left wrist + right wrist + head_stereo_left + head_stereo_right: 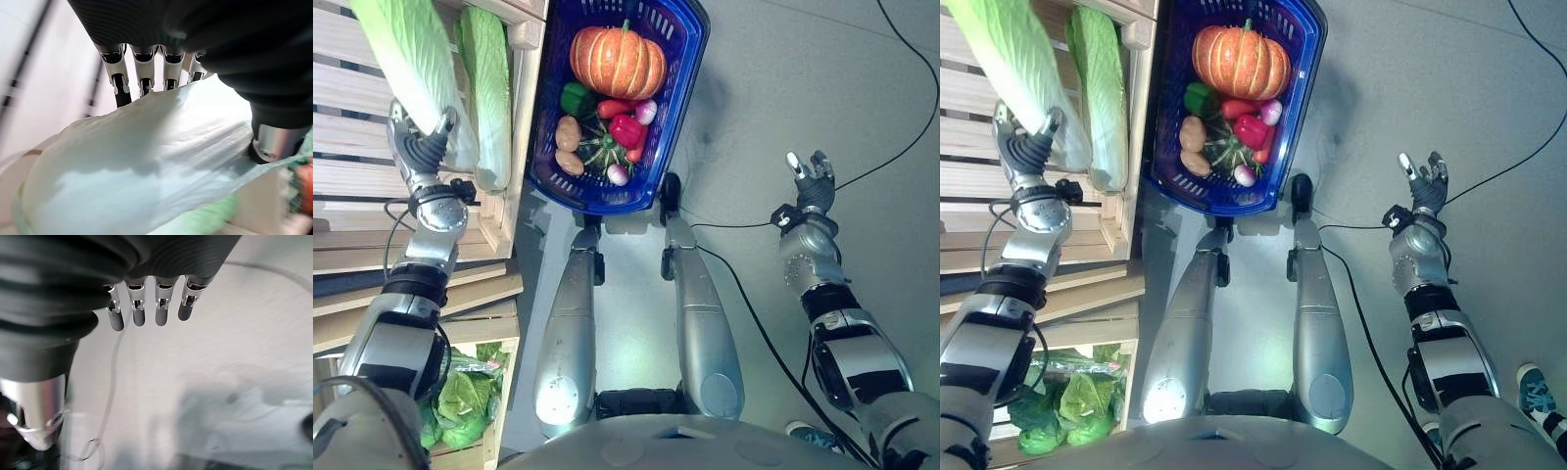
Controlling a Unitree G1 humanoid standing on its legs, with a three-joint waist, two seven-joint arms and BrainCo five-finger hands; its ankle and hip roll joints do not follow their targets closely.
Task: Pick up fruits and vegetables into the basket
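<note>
My left hand point(423, 150) is over the wooden shelf at the left, fingers and thumb curled round the pale lower end of a long napa cabbage point(406, 54). In the left wrist view the cabbage point(146, 156) lies across the palm, with the fingers point(145, 78) behind it. A second napa cabbage point(487, 88) lies on the shelf beside it. The blue basket point(690, 69) stands on the floor ahead, holding a pumpkin point(618, 61), a red pepper point(626, 129), a green pepper point(576, 98) and potatoes point(568, 132). My right hand point(813, 181) hangs open over the grey floor at the right.
The slatted wooden shelf point(352, 186) runs along the left side, its raised edge point(521, 127) against the basket. Leafy greens point(465, 392) fill a lower crate at the bottom left. A person's blue shoe point(1540, 390) stands on the floor at the lower right.
</note>
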